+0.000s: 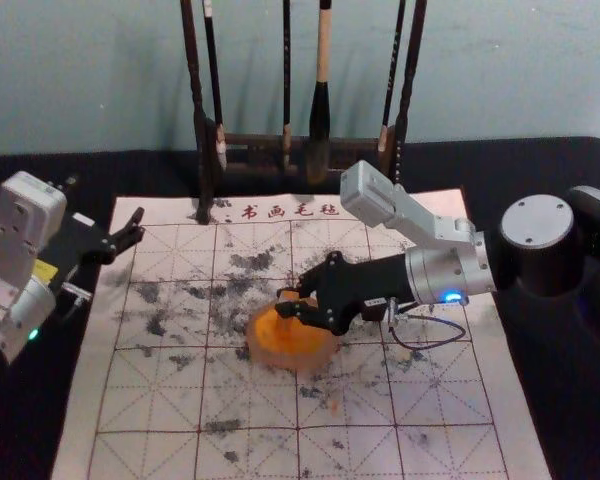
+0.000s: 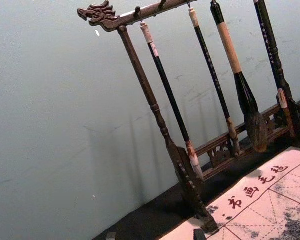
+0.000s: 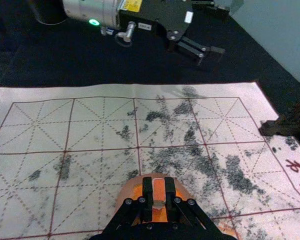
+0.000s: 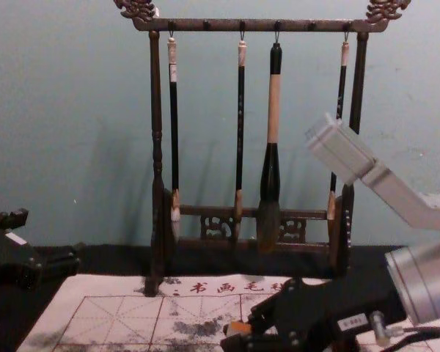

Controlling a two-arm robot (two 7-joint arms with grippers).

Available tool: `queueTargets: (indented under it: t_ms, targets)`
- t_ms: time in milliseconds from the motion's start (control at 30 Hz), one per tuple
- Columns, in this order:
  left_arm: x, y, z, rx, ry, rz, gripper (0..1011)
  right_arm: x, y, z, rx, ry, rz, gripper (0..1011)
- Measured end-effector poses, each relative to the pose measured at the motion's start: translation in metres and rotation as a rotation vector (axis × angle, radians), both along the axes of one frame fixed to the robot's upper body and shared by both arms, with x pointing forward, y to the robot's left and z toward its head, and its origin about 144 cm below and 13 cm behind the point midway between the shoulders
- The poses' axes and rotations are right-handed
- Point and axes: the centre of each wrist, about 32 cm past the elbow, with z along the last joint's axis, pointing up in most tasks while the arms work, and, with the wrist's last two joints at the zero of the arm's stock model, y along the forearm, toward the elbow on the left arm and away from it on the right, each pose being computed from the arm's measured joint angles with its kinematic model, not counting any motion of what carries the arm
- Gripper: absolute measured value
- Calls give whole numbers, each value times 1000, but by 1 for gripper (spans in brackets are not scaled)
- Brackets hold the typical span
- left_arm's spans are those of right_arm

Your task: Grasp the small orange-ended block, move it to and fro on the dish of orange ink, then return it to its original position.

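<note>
Black right pincer (image 1: 285, 302) reaches inward, clamping the block (image 3: 159, 191) over the dish (image 1: 280, 357); left pincer (image 1: 139, 225) gapes far left.

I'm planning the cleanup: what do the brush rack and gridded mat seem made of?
The brush rack looks like dark, lightly glossy wood, judging by its turned posts and carved dragon-head end. The gridded mat seems matte cloth, perhaps felt, since its edge ripples softly, though paper is possible.

Head view high, chest view low, brush rack (image 4: 205, 25) in both
</note>
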Motion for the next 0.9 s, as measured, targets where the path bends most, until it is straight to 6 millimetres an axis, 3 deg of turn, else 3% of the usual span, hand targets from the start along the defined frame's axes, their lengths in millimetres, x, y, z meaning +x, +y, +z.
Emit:
queueTargets:
  t_ms: [467, 900]
  targets:
    - [0, 0, 0, 0, 0, 0, 1001, 10, -4, 3, -9, -25, -35, 123]
    - [0, 0, 0, 0, 0, 0, 1002, 0, -18, 8, -27, -33, -33, 123]
